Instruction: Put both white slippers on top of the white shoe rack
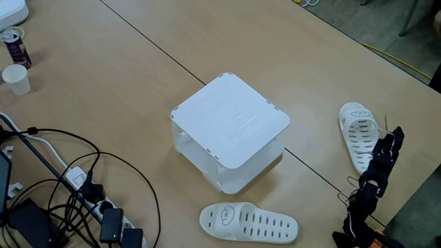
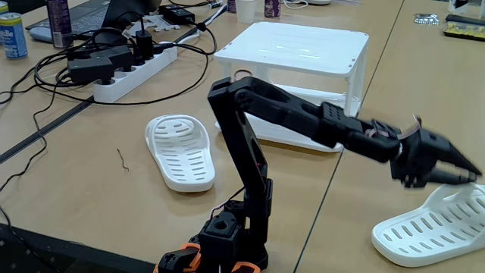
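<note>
The white shoe rack [image 1: 231, 124] stands mid-table with its square top bare; in the other fixed view the shoe rack [image 2: 295, 49] sits behind the arm. One white slipper [image 1: 248, 222] lies flat in front of it, seen again as the slipper [image 2: 180, 150] left of the arm's base. The second slipper [image 1: 358, 134] lies near the table's right edge. My black gripper [image 2: 468, 173] hovers just above this slipper [image 2: 436, 226], jaws a little apart, nothing between them. In a fixed view the gripper [image 1: 391, 138] sits at that slipper's right side.
A power strip [image 1: 103, 215] with tangled black cables fills the left front corner, also seen as the power strip [image 2: 129, 72]. A paper cup [image 1: 15, 78] and a can [image 1: 15, 45] stand far left. The table edge [image 1: 413, 200] runs close by the arm's base.
</note>
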### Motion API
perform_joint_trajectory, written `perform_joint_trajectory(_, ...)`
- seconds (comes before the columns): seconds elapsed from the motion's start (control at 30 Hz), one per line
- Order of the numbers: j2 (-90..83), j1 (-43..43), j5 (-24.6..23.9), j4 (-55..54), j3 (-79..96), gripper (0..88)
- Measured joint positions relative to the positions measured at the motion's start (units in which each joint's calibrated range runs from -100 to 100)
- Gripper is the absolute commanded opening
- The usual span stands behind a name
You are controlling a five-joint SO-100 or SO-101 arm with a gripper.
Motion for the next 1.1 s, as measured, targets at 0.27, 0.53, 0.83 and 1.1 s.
perform_joint_trajectory(0.27,13.36,2.4,0.0,0.0,-2.96,1.1)
perform_joint_trajectory(0.53,19.46,2.4,0.0,0.0,-4.94,1.3)
perform_joint_trajectory(0.83,20.21,2.32,0.0,0.0,-2.79,1.3)
perform_joint_trajectory(1.1,20.21,-2.32,0.0,0.0,0.09,1.3)
